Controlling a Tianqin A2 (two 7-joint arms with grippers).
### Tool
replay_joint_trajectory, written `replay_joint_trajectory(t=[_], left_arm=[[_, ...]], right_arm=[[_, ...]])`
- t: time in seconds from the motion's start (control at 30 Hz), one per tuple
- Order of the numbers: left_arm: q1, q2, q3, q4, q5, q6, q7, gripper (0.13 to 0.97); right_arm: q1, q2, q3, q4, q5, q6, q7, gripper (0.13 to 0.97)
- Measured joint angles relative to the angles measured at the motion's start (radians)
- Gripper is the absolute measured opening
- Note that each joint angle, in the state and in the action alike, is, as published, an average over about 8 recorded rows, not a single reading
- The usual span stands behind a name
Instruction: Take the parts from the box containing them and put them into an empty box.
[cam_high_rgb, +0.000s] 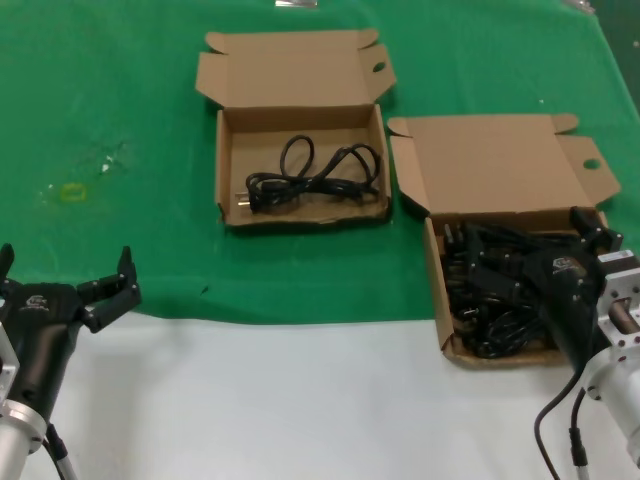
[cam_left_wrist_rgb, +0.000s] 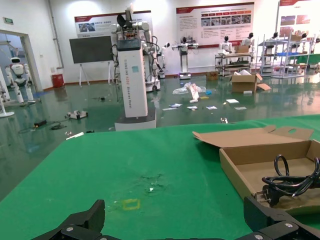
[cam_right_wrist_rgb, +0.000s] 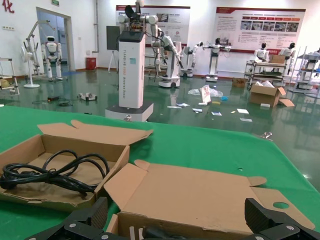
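The box containing the parts (cam_high_rgb: 437, 290) stands at the right, its flap lid (cam_high_rgb: 490, 165) open, with a heap of black cords (cam_high_rgb: 490, 300) inside. My right gripper (cam_high_rgb: 535, 255) is open and hangs just over this heap, holding nothing. In the right wrist view its fingers (cam_right_wrist_rgb: 95, 215) spread wide above the box's lid (cam_right_wrist_rgb: 200, 195). The other box (cam_high_rgb: 226, 170) lies at the back centre and holds a single black cord (cam_high_rgb: 310, 178). This box also shows in the right wrist view (cam_right_wrist_rgb: 30, 150). My left gripper (cam_high_rgb: 65, 270) is open and empty at the front left.
A green cloth (cam_high_rgb: 120, 100) covers the back of the table and bare white tabletop (cam_high_rgb: 300, 400) lies in front. A small yellow mark (cam_high_rgb: 72, 192) is on the cloth at the left. The left wrist view shows the single-cord box (cam_left_wrist_rgb: 240, 170).
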Motion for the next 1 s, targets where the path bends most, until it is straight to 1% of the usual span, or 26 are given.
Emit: replay_joint_trajectory(t=[1.0], left_arm=[[0.000,0.000,0.000,0.000,0.000,0.000,0.000,0.966]], right_arm=[[0.000,0.000,0.000,0.000,0.000,0.000,0.000,0.966]])
